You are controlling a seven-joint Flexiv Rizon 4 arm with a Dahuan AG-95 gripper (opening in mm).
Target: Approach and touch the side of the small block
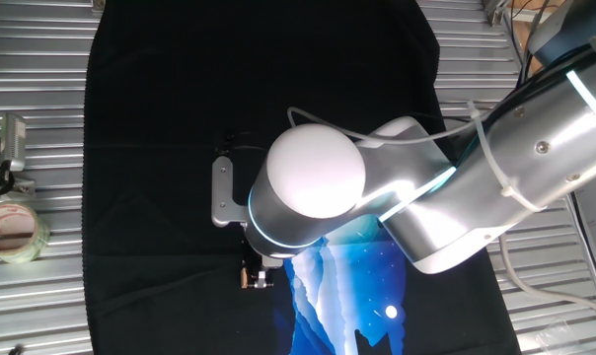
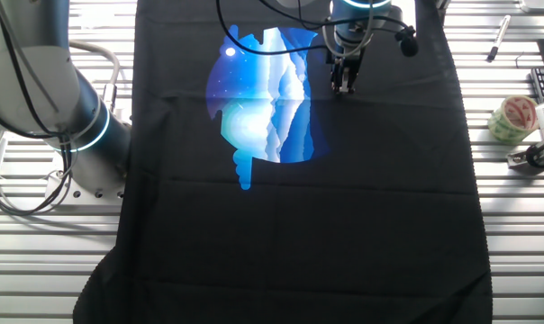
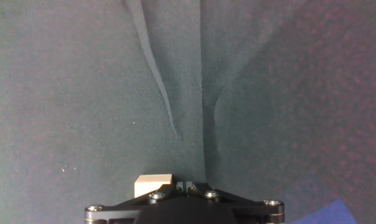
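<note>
Gripper (image 3: 187, 186) base fills the bottom edge of the hand view, screws visible; fingers pressed together, clenched, nothing between them. Block (image 3: 153, 185): tan cube just beside the fingertips at their 9 o'clock, looks to be touching the finger's side; contact not certain. Cloth (image 3: 82, 93) under both is black, with a crease running from 12 o'clock down to the fingertips.

One fixed view: arm (image 1: 495, 168) enters from 3 o'clock, white wrist dome over the cloth centre, hiding most of the gripper (image 1: 261, 276). Small tan spot, the block (image 1: 246, 279), sits at the fingers' 9 o'clock side, at the dome's 7 o'clock. Blue print (image 1: 342, 296) on the cloth at 5 o'clock from the dome. Tape (image 1: 12, 230) lies off the cloth at 9 o'clock, on the slatted table (image 1: 41, 128).

Other fixed view: gripper (image 2: 344, 83) points down at 12 o'clock, tips on the cloth beside the print (image 2: 267, 99). Block too small to make out. Tape (image 2: 512, 117) at 3 o'clock.
</note>
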